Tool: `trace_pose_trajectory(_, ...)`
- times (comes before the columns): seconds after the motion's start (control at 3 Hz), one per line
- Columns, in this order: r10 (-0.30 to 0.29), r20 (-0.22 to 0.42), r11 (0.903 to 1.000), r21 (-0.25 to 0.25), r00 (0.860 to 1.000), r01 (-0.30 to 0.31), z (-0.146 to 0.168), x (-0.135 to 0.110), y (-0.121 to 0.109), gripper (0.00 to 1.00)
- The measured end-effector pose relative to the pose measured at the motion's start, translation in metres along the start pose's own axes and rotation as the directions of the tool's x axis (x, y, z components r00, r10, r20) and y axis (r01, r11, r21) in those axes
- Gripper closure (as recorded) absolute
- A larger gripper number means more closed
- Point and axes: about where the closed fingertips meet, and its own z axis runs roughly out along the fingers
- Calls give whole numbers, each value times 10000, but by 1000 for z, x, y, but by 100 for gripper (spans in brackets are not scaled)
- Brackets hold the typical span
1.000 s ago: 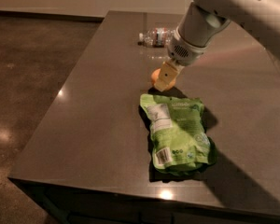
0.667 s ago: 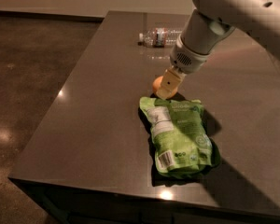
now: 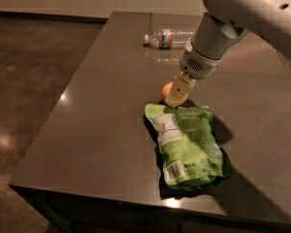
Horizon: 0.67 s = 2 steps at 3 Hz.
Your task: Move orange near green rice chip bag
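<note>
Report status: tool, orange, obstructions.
Tool opening at orange, low over table. Orange right by top edge of green rice chip bag. Bottle far back, not in the way.

Arm slants down-left from upper right; gripper low, mid-scene, angled downward.

Smooth white arm, grey vented wrist ring, tan claw at the orange

Dim, warm light. Glints dot the floor and the tabletop edges. The end effector, at the orange by the bag's far end, casts shadow rightward.
</note>
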Motion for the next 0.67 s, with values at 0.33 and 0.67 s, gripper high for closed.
trace_pose_trajectory(0.33,-131,-50,9999,-22,9999,131,-1,-1,0,18)
trace_pose_trajectory(0.67,-514,-33,9986,-132,9987,513,-3,-10,0,0)
